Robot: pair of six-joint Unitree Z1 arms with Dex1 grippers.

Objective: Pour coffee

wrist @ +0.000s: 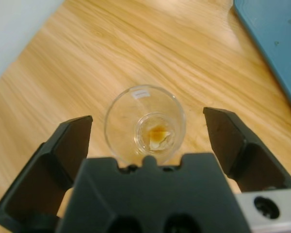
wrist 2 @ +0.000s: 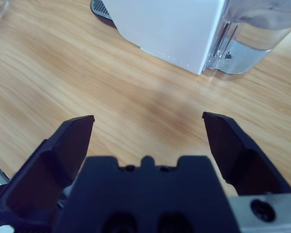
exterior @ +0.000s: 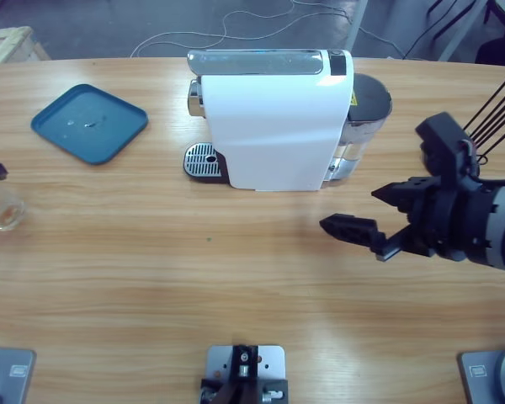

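Observation:
A clear glass tumbler (wrist: pixel 144 124) stands upright on the wooden table, with a thin layer of brown coffee (wrist: pixel 157 132) in its base. My left gripper (wrist: pixel 148 119) is open, one jaw on each side of the glass and neither touching it. In the high view the same glass (exterior: pixel 4 210) sits at the far left edge, where only a small piece of the left arm shows. My right gripper (exterior: pixel 351 209) is open and empty over bare table, in front and to the right of the white coffee machine (exterior: pixel 273 118). Its drip grate (exterior: pixel 202 160) is bare.
A teal tray (exterior: pixel 88 122) lies at the back left, and its edge (wrist: pixel 276 43) shows in the left wrist view. The machine's clear water tank (wrist 2: pixel 254 41) stands on its right side. Bare wood stretches between the glass and the machine.

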